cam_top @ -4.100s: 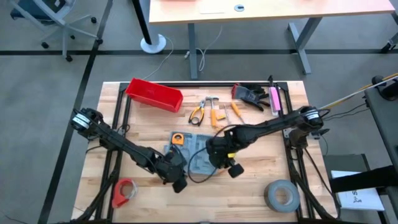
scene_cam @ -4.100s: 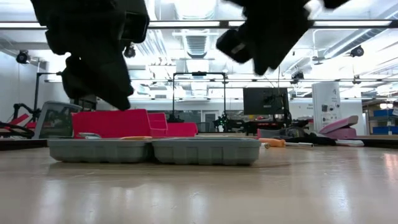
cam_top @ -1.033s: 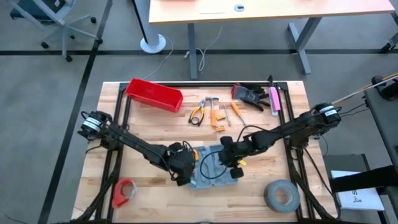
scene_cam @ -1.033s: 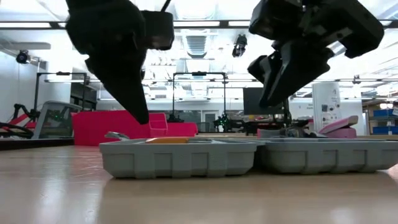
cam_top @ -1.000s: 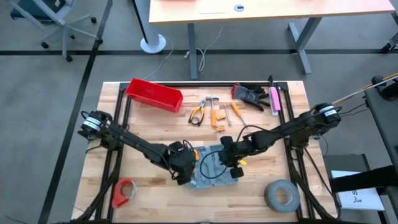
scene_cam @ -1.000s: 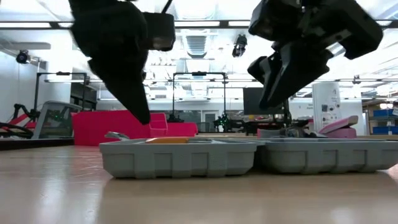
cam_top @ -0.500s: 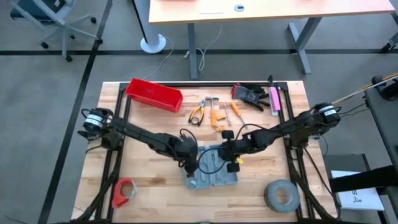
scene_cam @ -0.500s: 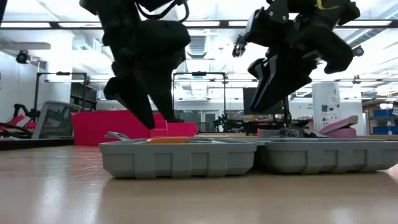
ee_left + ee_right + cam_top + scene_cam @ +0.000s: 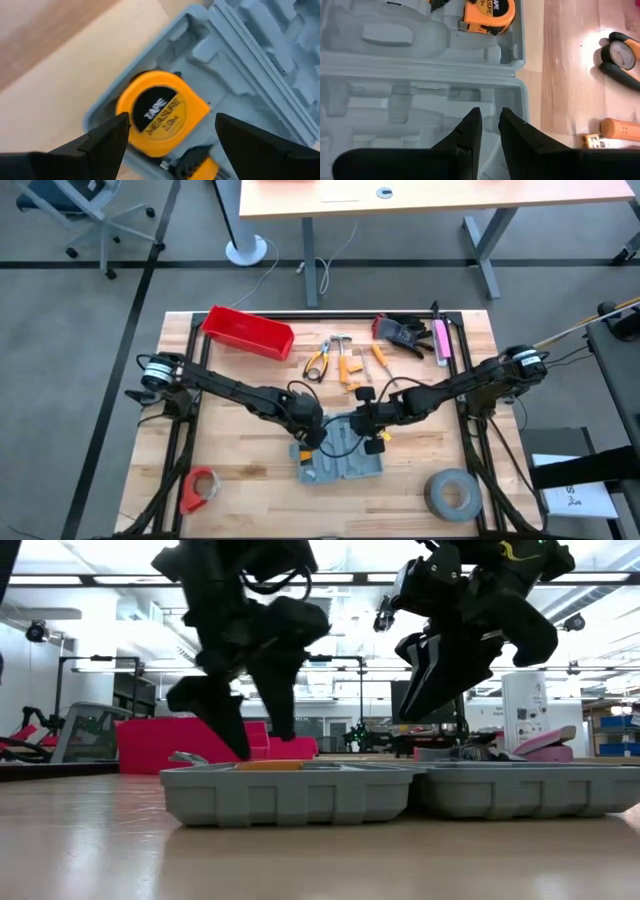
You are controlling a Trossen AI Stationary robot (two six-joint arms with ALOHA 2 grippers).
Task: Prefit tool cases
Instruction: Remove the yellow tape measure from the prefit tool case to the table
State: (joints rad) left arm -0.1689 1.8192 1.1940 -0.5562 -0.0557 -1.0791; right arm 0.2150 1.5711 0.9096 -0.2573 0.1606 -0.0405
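The grey-blue tool case (image 9: 340, 462) lies open and flat on the table's near middle, both halves up, also seen in the low view (image 9: 400, 795). A yellow tape measure (image 9: 160, 112) sits in a corner recess of one half. My left gripper (image 9: 170, 137) hangs open just above it, one finger on each side, touching nothing (image 9: 258, 740). My right gripper (image 9: 490, 125) hovers over the other half (image 9: 425, 700), its fingers almost together with nothing between them.
Beyond the case lie pliers (image 9: 318, 364), orange-handled tools (image 9: 350, 370), black gloves (image 9: 402, 332) and a pink tool (image 9: 441, 340). A red bin (image 9: 248, 332) stands far left, a grey tape roll (image 9: 452, 493) near right, a red roll (image 9: 200, 488) near left.
My left gripper has moved toward the table's right and far edge, from the case's near left rim to above the tape measure. It has rolled about its own axis, and its fingers have opened wide. The case has shifted toward the table's near edge.
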